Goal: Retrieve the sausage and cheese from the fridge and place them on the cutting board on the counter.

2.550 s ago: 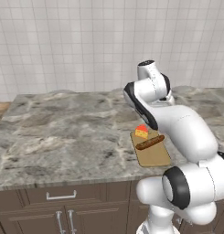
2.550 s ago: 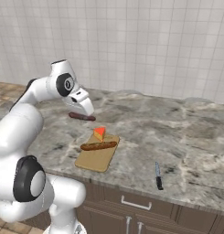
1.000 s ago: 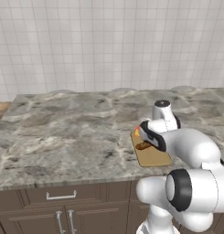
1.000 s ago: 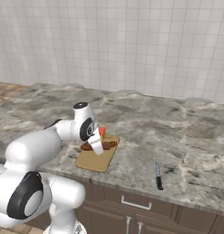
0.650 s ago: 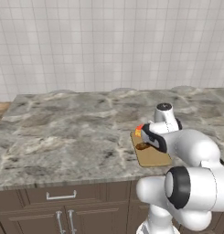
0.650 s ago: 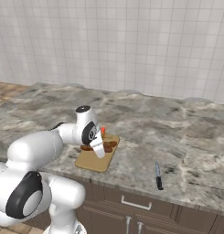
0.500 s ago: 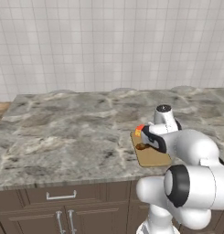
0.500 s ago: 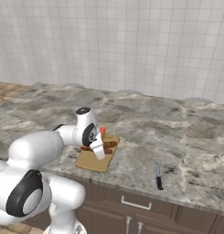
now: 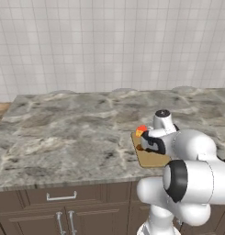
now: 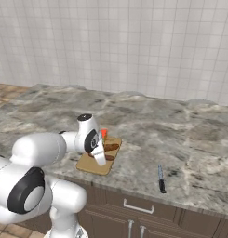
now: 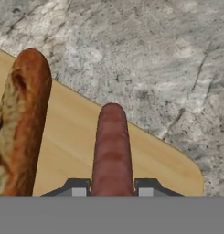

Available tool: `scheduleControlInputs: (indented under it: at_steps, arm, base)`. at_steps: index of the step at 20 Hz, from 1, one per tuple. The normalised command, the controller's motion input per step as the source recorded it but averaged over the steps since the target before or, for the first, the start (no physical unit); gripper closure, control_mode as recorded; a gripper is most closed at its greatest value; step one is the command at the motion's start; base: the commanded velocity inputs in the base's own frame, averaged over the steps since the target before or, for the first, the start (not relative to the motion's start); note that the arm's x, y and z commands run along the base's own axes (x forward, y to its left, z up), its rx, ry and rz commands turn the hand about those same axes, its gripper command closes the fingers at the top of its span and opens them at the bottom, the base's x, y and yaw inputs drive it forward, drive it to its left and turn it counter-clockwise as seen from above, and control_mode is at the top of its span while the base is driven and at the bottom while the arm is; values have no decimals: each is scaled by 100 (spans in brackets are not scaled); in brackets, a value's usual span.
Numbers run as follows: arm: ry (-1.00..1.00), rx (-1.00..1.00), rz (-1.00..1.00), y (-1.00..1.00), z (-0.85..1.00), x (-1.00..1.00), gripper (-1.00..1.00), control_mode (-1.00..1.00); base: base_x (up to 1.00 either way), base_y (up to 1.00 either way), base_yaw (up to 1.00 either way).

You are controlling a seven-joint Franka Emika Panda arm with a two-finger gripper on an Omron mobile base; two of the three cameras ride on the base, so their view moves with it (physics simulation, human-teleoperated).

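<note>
At the bottom centre of the hand view, the jaws grip the sausage [image 11: 112,151] just over the cutting board [image 11: 72,141], held low beside the longer brown baguette [image 11: 23,123], apparently for set-down on the bench [image 9: 72,133].

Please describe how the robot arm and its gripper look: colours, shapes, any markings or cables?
The arm has glossy white, rounded, bulbous segments with black bands at the joints and a dark round cap on the wrist. The gripper has two small dark fingertips with pale grey square pads. No cables or markings are visible.
</note>
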Motion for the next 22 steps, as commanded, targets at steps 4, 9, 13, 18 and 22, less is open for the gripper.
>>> scheduleControlInputs:
  at_steps: [4, 9, 13, 18, 22]
  arm:
    - [0, 0, -5, 14, -23, 0, 100, -100]
    - [1, 0, -6, 5, -24, 0, 100, -100]
    - [0, 0, -3, 4, -21, -6, -100, -100]
    - [-1, 0, -3, 12, -1, -20, -100, -100]
    - [0, 1, -6, 1, 23, -31, -100, -100]
  base:
    - [0, 0, 0]
    - [0, 0, 0]
    - [0, 0, 0]
    - [0, 0, 0]
    - [0, 0, 0]
